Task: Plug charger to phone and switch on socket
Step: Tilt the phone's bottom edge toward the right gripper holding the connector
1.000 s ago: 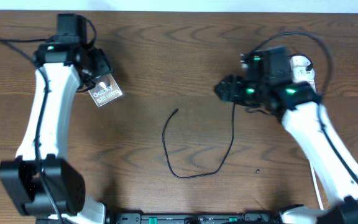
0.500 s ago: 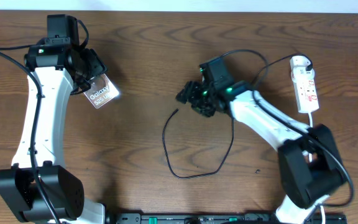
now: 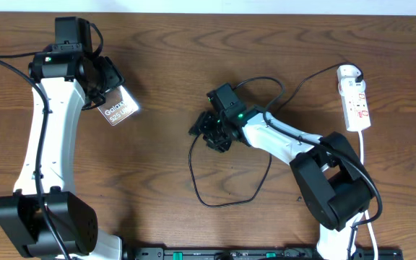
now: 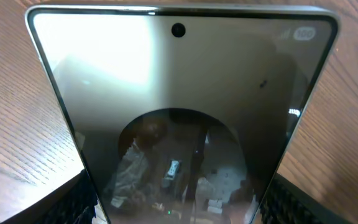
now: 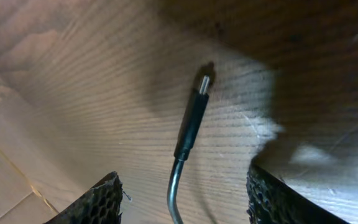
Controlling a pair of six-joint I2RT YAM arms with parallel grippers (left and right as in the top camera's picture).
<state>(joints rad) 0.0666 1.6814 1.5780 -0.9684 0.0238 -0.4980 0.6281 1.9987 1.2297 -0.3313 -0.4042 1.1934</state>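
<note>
My left gripper [image 3: 104,89] is shut on the phone [image 3: 118,110] and holds it above the table at the far left. The phone's glossy face [image 4: 179,106] fills the left wrist view, with a finger on each lower edge. The charger [image 3: 219,204] is a thin black cable looping across the table's middle. Its connector tip [image 5: 192,121] lies flat on the wood between the spread pads of my right gripper [image 5: 182,202], which is open and not touching it. In the overhead view the right gripper [image 3: 205,131] covers that tip. The white socket [image 3: 356,105] lies at the far right.
A thick white cord [image 3: 364,155] runs from the socket toward the front edge. A thin black lead [image 3: 316,78] arcs from the socket's rounded end toward the right arm. Both arm bases stand at the near edge.
My right gripper has swung left from beside the socket to over the cable's connector tip. The left arm shifted slightly with the phone, then held still.
</note>
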